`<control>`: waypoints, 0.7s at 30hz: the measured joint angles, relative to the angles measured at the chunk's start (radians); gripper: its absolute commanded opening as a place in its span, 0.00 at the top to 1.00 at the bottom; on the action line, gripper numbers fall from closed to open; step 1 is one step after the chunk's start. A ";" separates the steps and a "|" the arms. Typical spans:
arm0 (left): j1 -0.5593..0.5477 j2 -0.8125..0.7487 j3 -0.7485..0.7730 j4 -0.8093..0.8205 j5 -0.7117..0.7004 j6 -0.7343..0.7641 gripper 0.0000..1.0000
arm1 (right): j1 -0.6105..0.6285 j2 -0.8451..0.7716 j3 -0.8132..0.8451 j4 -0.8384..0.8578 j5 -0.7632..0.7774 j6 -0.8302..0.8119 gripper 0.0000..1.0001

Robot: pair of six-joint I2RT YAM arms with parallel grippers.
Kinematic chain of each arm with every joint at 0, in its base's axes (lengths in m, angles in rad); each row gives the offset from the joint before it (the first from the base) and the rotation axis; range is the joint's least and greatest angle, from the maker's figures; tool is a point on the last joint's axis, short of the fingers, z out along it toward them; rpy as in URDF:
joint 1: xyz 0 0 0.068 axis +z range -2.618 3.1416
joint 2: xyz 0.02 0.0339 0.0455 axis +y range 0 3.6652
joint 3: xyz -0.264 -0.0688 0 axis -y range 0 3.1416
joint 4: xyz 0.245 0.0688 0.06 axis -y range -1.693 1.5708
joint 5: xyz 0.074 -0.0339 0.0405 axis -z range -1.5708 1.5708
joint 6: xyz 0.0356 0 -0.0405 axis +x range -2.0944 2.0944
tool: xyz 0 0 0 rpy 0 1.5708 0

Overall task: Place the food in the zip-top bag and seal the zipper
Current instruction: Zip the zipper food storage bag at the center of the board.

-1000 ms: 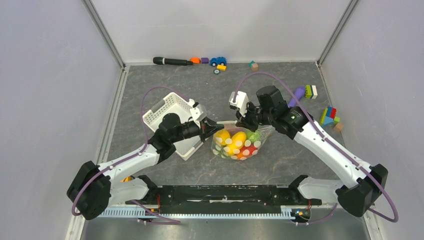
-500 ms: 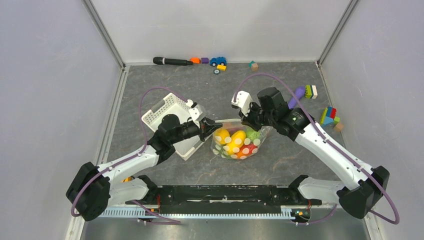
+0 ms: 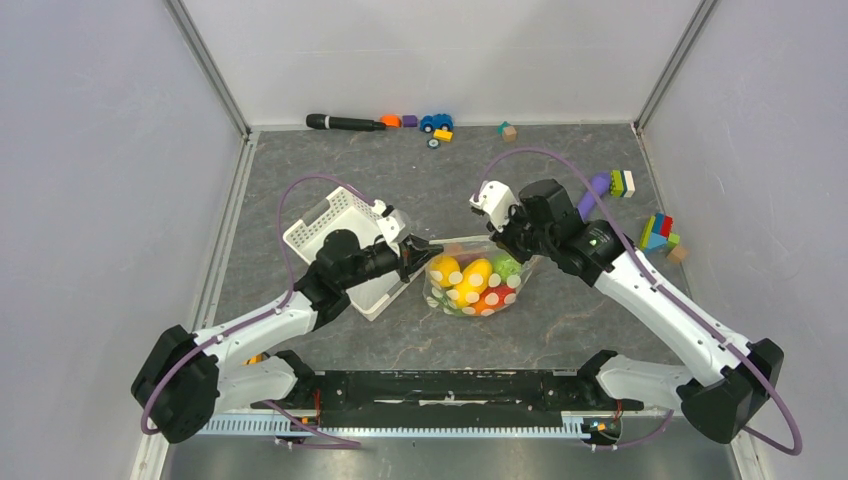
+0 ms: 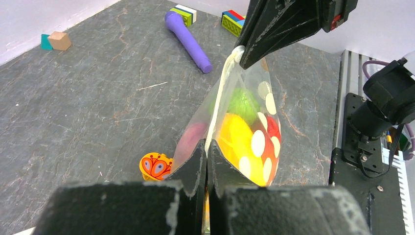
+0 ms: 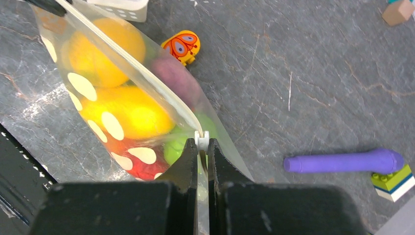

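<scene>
The zip-top bag lies between my grippers, held up by its top edge. It holds the food: a yellow mango, an orange, a purple onion, a green piece and a red piece. My left gripper is shut on the bag's left top corner, seen in the left wrist view. My right gripper is shut on the zipper at its small white slider. The zipper runs taut between both grippers.
An orange butterfly-print toy lies on the table just behind the bag. The white basket stands under my left arm. The purple microphone-shaped stick and coloured blocks lie at the right. A black stick and small toys line the back wall.
My right gripper has slid to the right along the bag's top edge, pulling the zipper line taut. My left gripper has held its place on the bag's corner.
</scene>
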 measured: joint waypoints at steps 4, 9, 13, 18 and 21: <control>-0.001 -0.006 0.000 -0.008 -0.013 0.005 0.98 | -0.002 -0.025 -0.016 -0.007 0.029 0.016 1.00; -0.001 -0.007 0.000 -0.008 -0.020 0.011 0.98 | -0.008 -0.035 -0.019 -0.015 0.062 0.025 1.00; -0.001 -0.007 -0.003 -0.008 -0.023 0.011 0.98 | -0.013 -0.035 -0.026 -0.017 0.088 0.032 1.00; -0.001 -0.004 -0.003 -0.007 -0.024 0.011 0.98 | -0.014 -0.043 -0.035 -0.023 0.116 0.047 1.00; -0.001 0.001 -0.003 -0.005 -0.024 0.011 0.98 | -0.016 -0.048 -0.040 -0.029 0.132 0.051 1.00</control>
